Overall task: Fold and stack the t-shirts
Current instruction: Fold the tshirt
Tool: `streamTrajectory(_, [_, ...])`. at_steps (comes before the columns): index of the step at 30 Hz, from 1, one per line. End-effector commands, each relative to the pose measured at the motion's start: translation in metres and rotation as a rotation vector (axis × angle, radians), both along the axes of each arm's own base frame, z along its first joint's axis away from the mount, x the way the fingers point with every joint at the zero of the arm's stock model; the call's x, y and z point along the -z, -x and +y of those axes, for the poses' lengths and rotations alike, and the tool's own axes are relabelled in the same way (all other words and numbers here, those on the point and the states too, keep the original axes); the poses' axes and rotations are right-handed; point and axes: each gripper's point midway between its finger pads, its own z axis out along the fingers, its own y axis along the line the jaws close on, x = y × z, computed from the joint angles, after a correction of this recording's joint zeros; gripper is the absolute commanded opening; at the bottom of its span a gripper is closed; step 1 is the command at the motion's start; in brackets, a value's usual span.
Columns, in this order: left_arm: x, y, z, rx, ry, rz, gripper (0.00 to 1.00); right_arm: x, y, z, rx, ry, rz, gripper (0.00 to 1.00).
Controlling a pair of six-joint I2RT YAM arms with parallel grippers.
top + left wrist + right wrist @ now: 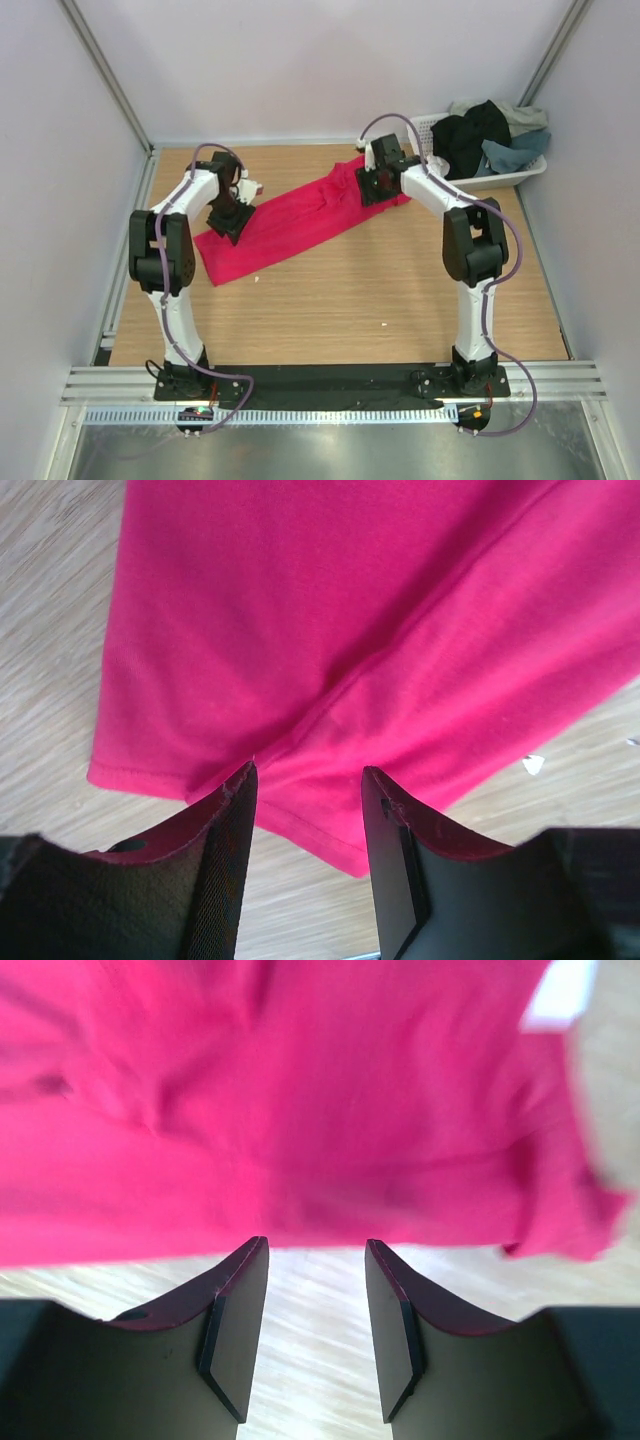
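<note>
Left gripper (305, 775) and right gripper (315, 1245) both gape empty at the pink shirt (290, 220), only a long strip so far, other shirts (480, 130) in the far-right basket (425, 125), nothing stacked

T-shirt (290, 222) on table (400, 300), basket (512, 176) behind right

The wooden table (400, 320) — crimson-pink t-shirt (290, 225) spread diagonally, white basket (520, 172) at far-right corner.
</note>
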Motion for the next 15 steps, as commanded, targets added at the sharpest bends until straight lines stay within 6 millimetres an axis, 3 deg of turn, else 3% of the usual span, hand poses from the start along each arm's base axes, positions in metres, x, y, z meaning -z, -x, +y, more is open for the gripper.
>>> streamTrajectory(1, [0.008,-0.007,0.007,0.054,-0.045,-0.009,0.48,0.020,0.012,0.004,0.007,-0.025,0.065,0.50])
streamTrajectory(13, [0.037,0.030,0.011,0.145,-0.143,0.094,0.47,0.058,0.000,0.001,0.023,0.023,0.100,0.50])
streamTrajectory(15, [0.039,0.040,0.009,0.150,-0.144,0.107,0.47,0.057,-0.008,0.003,0.020,0.020,0.088,0.50])
